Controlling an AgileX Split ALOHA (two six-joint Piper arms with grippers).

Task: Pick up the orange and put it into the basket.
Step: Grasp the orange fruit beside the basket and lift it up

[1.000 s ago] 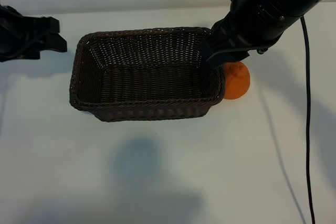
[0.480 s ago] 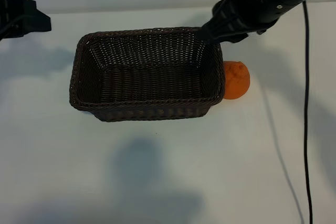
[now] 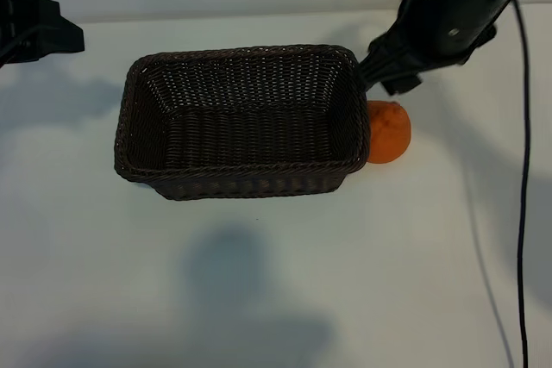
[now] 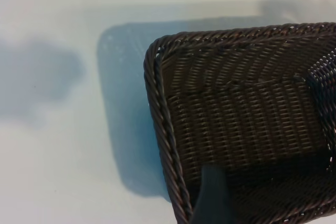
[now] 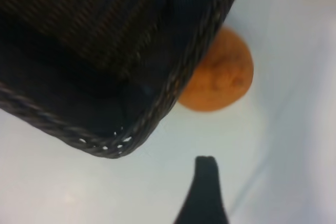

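Orange (image 3: 388,132) sits on bench (image 3: 276,282), touching basket (image 3: 138,118) right wall. Right gripper (image 3: 385,77) above it near basket corner; jaw state can't tell. Left gripper (image 3: 52,32) parked far left, jaws spread. Risk: inner finger fouls rim, shoves basket, orange rolls.

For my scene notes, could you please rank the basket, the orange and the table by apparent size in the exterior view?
1. table, filling the frame
2. basket, several times wider than the fruit
3. orange, part-hidden by the basket's wall
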